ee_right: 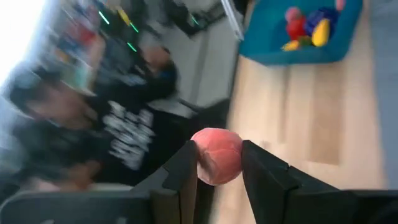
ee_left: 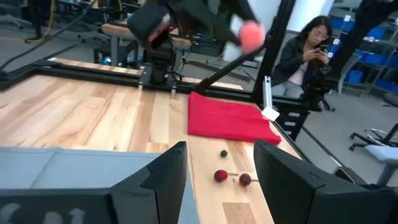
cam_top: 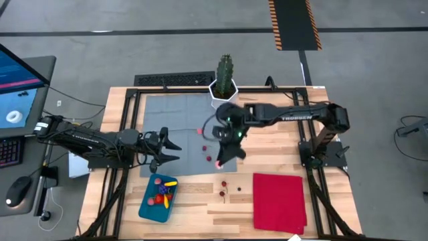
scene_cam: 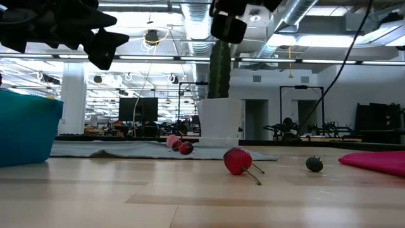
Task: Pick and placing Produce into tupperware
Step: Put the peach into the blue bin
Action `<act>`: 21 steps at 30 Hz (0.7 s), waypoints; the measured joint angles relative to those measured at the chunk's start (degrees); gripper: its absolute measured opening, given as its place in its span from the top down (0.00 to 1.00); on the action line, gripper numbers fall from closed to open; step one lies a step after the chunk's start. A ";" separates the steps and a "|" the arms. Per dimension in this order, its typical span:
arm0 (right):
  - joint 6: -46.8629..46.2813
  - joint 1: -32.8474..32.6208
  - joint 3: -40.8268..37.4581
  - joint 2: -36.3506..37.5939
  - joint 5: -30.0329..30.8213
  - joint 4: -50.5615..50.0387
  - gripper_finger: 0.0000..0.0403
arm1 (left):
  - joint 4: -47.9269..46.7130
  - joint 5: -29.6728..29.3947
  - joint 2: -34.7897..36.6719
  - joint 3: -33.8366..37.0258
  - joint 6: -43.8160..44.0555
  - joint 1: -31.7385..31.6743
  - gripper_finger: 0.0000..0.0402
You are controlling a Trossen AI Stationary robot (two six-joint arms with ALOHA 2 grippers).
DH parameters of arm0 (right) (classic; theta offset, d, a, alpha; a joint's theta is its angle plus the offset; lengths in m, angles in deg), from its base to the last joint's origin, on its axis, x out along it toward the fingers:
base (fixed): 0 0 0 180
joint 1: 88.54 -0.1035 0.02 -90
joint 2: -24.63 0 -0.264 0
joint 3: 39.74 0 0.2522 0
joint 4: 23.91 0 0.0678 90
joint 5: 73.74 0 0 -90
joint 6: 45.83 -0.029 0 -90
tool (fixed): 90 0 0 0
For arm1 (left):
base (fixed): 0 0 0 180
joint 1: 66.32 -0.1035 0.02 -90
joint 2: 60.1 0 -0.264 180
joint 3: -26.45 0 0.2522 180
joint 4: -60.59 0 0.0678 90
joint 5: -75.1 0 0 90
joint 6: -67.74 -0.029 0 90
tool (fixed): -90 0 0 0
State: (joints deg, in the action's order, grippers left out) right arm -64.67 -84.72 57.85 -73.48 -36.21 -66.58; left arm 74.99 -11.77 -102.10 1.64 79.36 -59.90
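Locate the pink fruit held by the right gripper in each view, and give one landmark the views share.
High view: pink fruit, mid-table at the right gripper.
Low view: not in it.
Left wrist view: up high, above the red cloth.
Right wrist view: centre, between the fingers.
Shared landmark: teal tupperware, also in the right wrist and low views.

Even, bright overhead light falls on the table (cam_top: 194, 201) in the high view, with soft short shadows. In the low view ceiling strip lights glare at the upper centre and right, leaving the arms as dark silhouettes. The right wrist view is heavily motion-blurred, washed out white at upper left; only the pink fruit (ee_right: 216, 155) and the gripper fingers stay fairly sharp
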 joint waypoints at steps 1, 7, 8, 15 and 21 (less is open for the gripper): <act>-3.19 0.71 0.02 -0.05 -1.99 1.56 0.66 | -0.02 -0.52 0.00 0.00 0.04 0.00 0.56; -15.05 3.77 0.21 -3.06 -8.54 4.28 0.66 | -0.13 -2.42 0.00 0.00 0.98 0.00 0.56; -15.68 3.92 -0.13 -3.70 -9.51 3.57 0.66 | -0.13 -2.42 0.00 0.00 1.00 0.00 0.56; -19.74 2.61 0.00 -9.40 -9.98 13.20 0.66 | -0.85 -2.35 0.01 0.00 2.84 0.00 0.56; -8.75 -2.33 0.00 -11.63 -0.50 16.33 0.66 | -0.60 -2.04 0.00 0.00 3.52 0.00 0.56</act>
State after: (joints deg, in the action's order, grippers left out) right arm -73.43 -87.05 57.85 -85.10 -36.70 -50.24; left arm 74.40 -13.81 -102.10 1.64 82.88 -59.90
